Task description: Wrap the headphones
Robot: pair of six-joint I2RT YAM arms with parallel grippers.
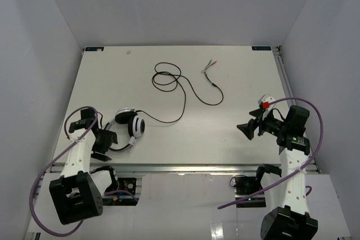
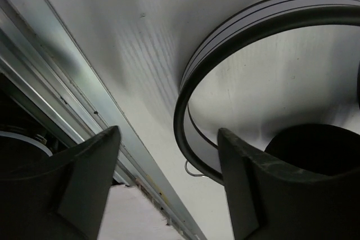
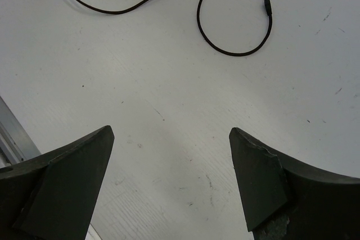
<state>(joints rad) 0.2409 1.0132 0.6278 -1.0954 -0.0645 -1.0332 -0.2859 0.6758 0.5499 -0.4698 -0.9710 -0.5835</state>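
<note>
On table (image 1: pixel 112 82), headphones (image 1: pixel 131 126), seemingly ungripped

A fixed overhead camera looked down on the whole table (image 1: pixel 225 133). The left wrist camera sat low, very near the headphones (image 2: pixel 225 43); the right wrist camera faced down onto the cable (image 3: pixel 236 54). The overhead view showed both.

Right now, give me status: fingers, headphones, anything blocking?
Left fingers open at the headband, not gripped. Right fingers open, empty. Headphones down, cable loose, unwrapped. Nothing blocking.
</note>
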